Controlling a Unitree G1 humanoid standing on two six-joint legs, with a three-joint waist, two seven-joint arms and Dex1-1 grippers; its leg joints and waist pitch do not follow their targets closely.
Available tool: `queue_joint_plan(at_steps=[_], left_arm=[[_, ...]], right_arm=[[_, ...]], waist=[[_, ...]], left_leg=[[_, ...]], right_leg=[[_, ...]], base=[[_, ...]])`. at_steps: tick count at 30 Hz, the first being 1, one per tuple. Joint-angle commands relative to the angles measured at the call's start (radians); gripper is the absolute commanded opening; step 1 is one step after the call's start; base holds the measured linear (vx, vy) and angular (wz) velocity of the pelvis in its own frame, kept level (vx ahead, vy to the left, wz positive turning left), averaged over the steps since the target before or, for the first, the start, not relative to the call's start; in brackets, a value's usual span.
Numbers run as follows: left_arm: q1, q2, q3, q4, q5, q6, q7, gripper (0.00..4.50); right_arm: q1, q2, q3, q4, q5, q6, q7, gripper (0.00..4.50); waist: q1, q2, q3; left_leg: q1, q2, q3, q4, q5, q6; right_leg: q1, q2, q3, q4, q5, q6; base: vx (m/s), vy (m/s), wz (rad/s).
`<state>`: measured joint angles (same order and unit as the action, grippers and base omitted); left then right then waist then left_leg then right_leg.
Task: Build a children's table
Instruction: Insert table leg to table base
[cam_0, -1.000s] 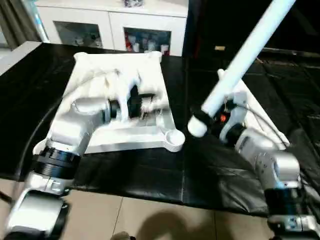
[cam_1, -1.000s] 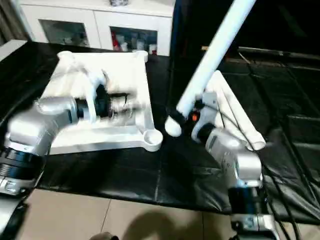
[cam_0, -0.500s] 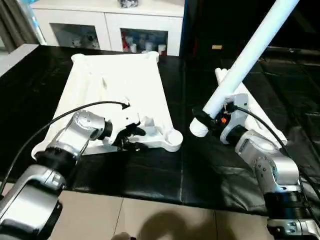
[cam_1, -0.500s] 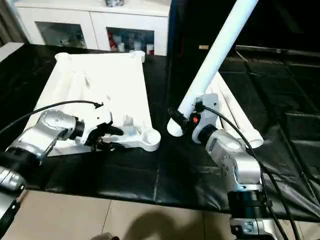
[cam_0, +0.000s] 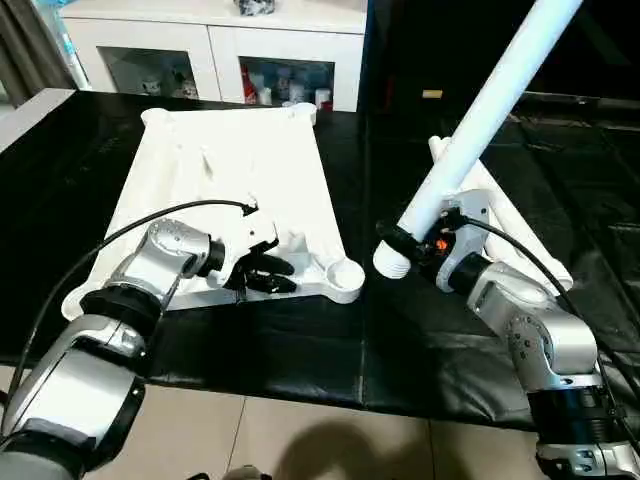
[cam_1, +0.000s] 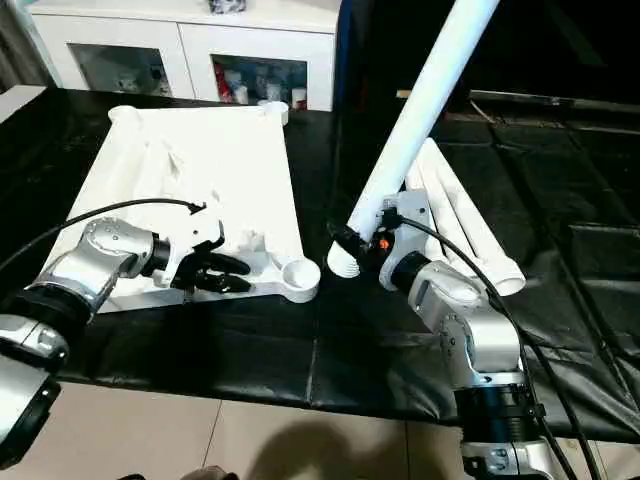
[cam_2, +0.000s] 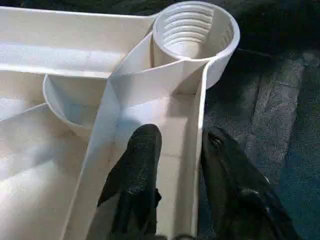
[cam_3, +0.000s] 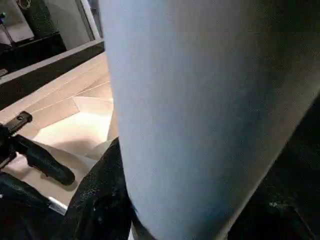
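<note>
The white top is lying underside up on the black table, left of centre. The left gripper is straddling its near rim with jaws narrowly apart. The right gripper is clasping a leg, tilted up and rightward; more legs are lying behind.

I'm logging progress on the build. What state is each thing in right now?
Table top: upside down on the black mat, sockets empty.
Left gripper: straddling the top's rim wall near the corner socket.
Right gripper: shut on the leg.
Leg: lifted, tilted, not yet in a socket.
Spare legs: lying on the mat.
</note>
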<state>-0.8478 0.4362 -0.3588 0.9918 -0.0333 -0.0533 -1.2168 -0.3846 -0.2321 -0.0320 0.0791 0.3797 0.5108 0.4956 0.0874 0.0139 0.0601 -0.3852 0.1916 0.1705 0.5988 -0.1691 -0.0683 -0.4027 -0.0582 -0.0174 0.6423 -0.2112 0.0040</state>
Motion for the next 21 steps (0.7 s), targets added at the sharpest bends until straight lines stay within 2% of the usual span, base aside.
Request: queue_joint_plan(at_steps=[1, 7, 10, 12, 15, 16, 19, 20, 21], left_arm=[[-0.027, -0.005, 0.015, 0.016, 0.011, -0.015, -0.003, 1.17], [-0.045, -0.024, 0.025, 0.067, 0.027, -0.033, 0.0, 0.73], [-0.054, -0.032, 0.028, 0.09, 0.034, -0.042, -0.002, 0.37], [-0.057, -0.034, 0.027, 0.096, 0.038, -0.042, -0.001, 0.31], [-0.065, -0.044, 0.037, 0.114, 0.044, -0.042, 0.0, 0.07], [-0.068, -0.046, 0.037, 0.118, 0.045, -0.041, -0.002, 0.07], [-0.065, -0.045, 0.023, 0.121, 0.062, -0.045, -0.012, 0.0], [-0.058, -0.048, 0.011, 0.118, 0.072, -0.047, -0.019, 0.0], [-0.055, -0.05, 0.01, 0.116, 0.073, -0.045, -0.022, 0.0]], right_arm=[[0.001, -0.006, 0.003, -0.028, 0.0, -0.001, 0.007, 1.93], [-0.003, -0.009, 0.009, -0.023, -0.002, -0.006, 0.017, 1.93], [-0.004, -0.01, 0.009, -0.023, -0.002, -0.008, 0.021, 1.93], [-0.004, -0.011, 0.008, -0.022, -0.003, -0.009, 0.023, 1.93], [-0.005, -0.017, 0.016, -0.02, -0.005, -0.003, 0.037, 1.93], [-0.006, -0.019, 0.018, -0.022, -0.003, 0.003, 0.041, 1.93], [-0.008, -0.027, 0.029, -0.027, -0.002, 0.016, 0.054, 1.93], [-0.011, -0.034, 0.04, -0.026, -0.004, 0.018, 0.069, 1.93], [-0.013, -0.037, 0.043, -0.024, -0.005, 0.017, 0.074, 1.93]], waist=[[0.0, 0.01, -0.077], [0.001, 0.012, -0.076], [-0.001, 0.011, -0.076], [0.0, 0.006, -0.076], [0.0, 0.007, -0.077], [-0.001, 0.004, -0.077], [-0.001, 0.005, -0.077], [-0.002, 0.01, -0.078], [-0.003, 0.007, -0.077]], left_leg=[[0.022, 0.022, -0.005, -0.064, -0.172, -0.037], [0.024, 0.023, -0.005, -0.064, -0.184, -0.037], [0.023, 0.022, -0.006, -0.065, -0.188, -0.039], [0.023, 0.023, -0.005, -0.065, -0.188, -0.037], [0.023, 0.023, -0.005, -0.064, -0.174, -0.029], [0.022, 0.023, -0.005, -0.063, -0.172, -0.027], [0.019, 0.023, -0.006, -0.064, -0.159, -0.022], [0.02, 0.023, -0.007, -0.063, -0.155, -0.021], [0.02, 0.022, -0.005, -0.062, -0.16, -0.02]], right_leg=[[0.06, -0.064, 0.033, -0.072, 0.025, -0.25], [0.059, -0.065, 0.033, -0.074, 0.009, -0.251], [0.059, -0.064, 0.033, -0.075, 0.001, -0.25], [0.059, -0.065, 0.033, -0.076, -0.003, -0.251], [0.06, -0.065, 0.033, -0.075, 0.008, -0.252], [0.061, -0.065, 0.033, -0.074, 0.013, -0.254], [0.064, -0.066, 0.032, -0.072, 0.035, -0.257], [0.064, -0.067, 0.032, -0.071, 0.043, -0.257], [0.064, -0.066, 0.033, -0.073, 0.042, -0.259]], base=[[0.0, 0.0, 0.0], [0.0, 0.0, 0.0], [0.0, 0.0, 0.0], [0.0, 0.0, 0.0], [0.0, 0.0, 0.0], [0.0, 0.0, 0.0], [0.0, 0.0, 0.0], [0.0, 0.0, 0.0], [0.0, 0.0, 0.0]])
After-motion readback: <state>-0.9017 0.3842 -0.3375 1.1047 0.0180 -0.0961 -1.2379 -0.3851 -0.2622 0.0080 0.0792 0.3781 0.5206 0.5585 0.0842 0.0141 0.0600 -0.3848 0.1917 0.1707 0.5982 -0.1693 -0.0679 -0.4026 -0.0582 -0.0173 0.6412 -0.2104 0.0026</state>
